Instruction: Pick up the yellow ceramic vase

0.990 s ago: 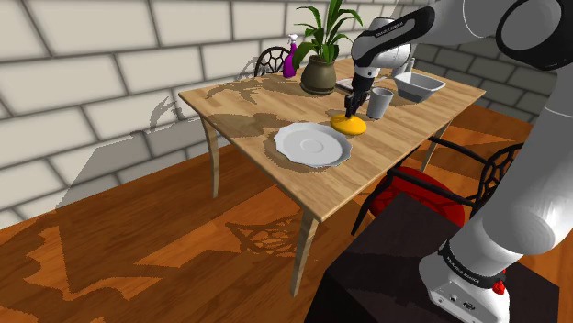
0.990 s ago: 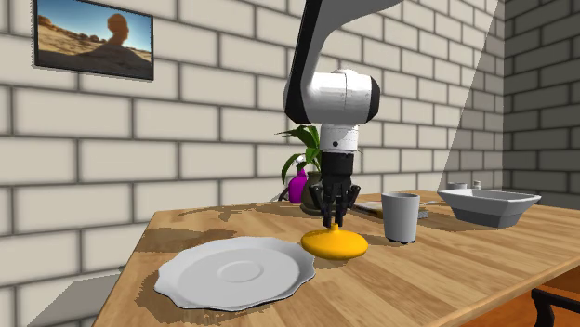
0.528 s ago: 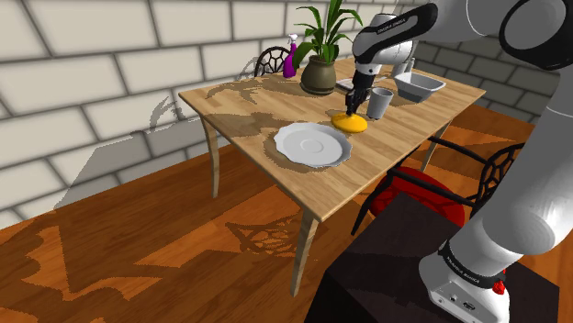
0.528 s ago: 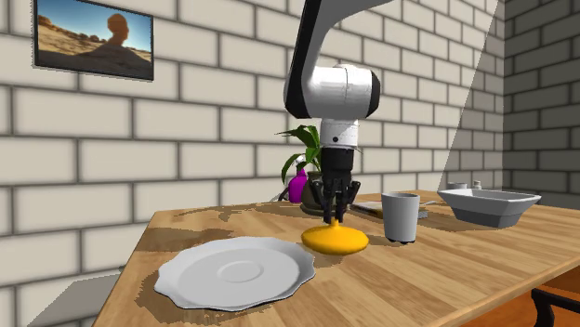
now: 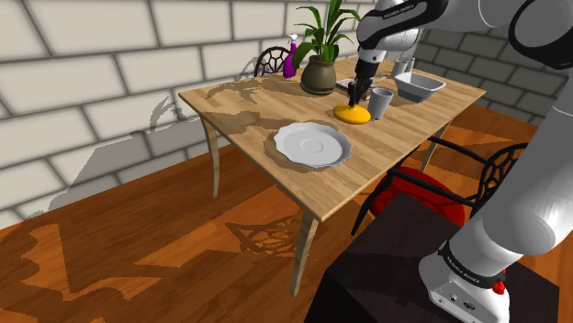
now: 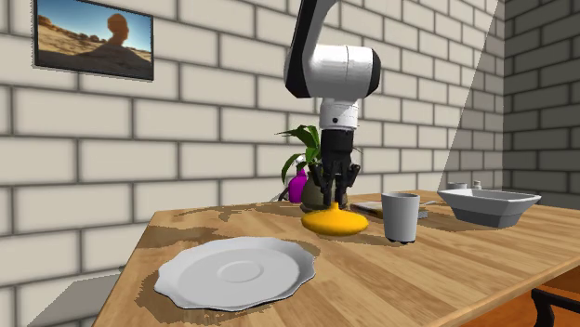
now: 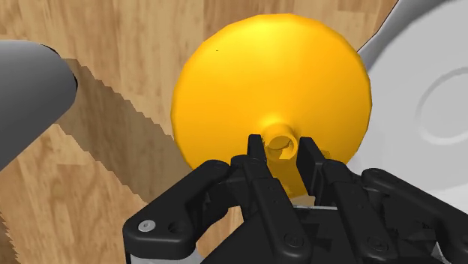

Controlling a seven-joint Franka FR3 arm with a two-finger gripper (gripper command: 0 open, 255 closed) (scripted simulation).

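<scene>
Now, in the shoulder view, the claw (image 5: 360, 95) sits straight above the yellow vase (image 5: 353, 115), just left of the grey cup (image 5: 380, 101) near the bench's (image 5: 248, 101) middle. The second exterior view shows the vase's neck upright. In the wrist view, the fingers (image 7: 255, 154) clasp that neck.

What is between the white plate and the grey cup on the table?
The yellow vase, its neck clasped by the gripper, is between the plate and the cup in the second exterior view; the shoulder view agrees.
</scene>
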